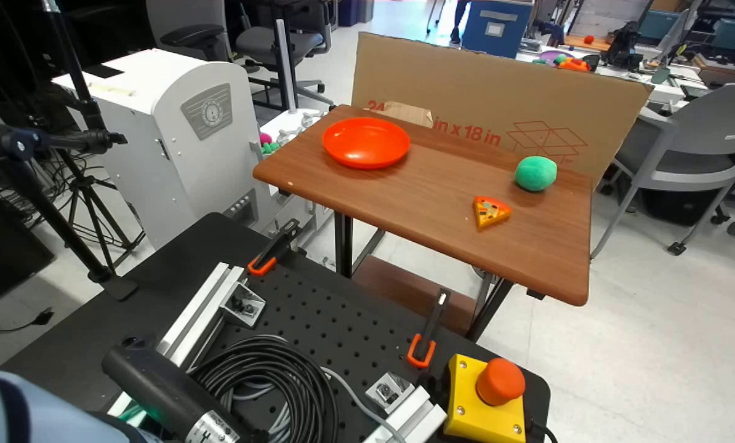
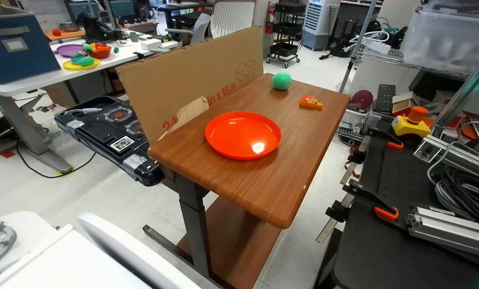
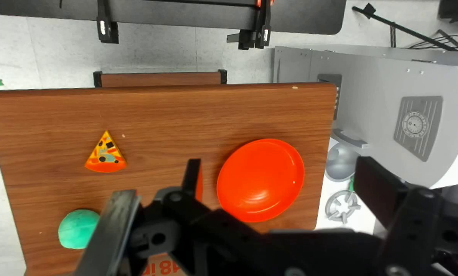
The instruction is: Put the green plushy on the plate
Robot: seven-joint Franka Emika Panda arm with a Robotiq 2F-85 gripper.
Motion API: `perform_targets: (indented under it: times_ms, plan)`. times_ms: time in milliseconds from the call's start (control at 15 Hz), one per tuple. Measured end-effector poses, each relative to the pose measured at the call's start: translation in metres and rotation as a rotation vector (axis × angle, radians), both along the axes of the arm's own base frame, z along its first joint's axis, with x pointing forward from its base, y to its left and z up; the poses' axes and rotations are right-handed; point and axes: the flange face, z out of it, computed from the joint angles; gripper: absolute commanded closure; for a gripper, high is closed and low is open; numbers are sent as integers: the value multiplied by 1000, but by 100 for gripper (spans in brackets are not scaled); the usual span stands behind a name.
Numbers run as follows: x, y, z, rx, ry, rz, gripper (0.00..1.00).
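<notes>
The green plushy point(image 1: 535, 173) sits on the brown table near the cardboard, at the end away from the plate; it also shows in an exterior view point(image 2: 282, 81) and at lower left in the wrist view point(image 3: 78, 229), partly hidden by a gripper part. The orange-red plate point(image 1: 365, 143) lies flat at the opposite end, also in an exterior view point(image 2: 243, 135) and in the wrist view point(image 3: 260, 180). It holds nothing. My gripper point(image 3: 280, 172) is open wide and empty, with the plate seen between its fingers from above. The gripper is out of sight in both exterior views.
A small pizza-slice toy point(image 1: 490, 211) lies on the table point(image 1: 429, 191) near the plushy. An upright cardboard sheet point(image 1: 466, 92) stands along one long table edge. A black bench point(image 1: 343, 326) with clamps and cables faces the other edge. A white cabinet point(image 1: 176, 135) stands beyond the plate's end.
</notes>
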Motion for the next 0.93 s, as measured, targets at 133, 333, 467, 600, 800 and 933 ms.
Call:
perform_targets:
  times_ms: [133, 333, 467, 600, 800, 933]
  plan:
    - [2, 1, -2, -7, 10, -19, 0]
    - [24, 0, -10, -30, 42, -103, 0]
    - [55, -8, -15, -42, 54, -190, 0]
    - [92, -23, -23, -55, 75, -288, 0]
    - [146, -51, -41, -77, 97, -418, 0]
    - [179, -71, -56, -92, 107, -493, 0]
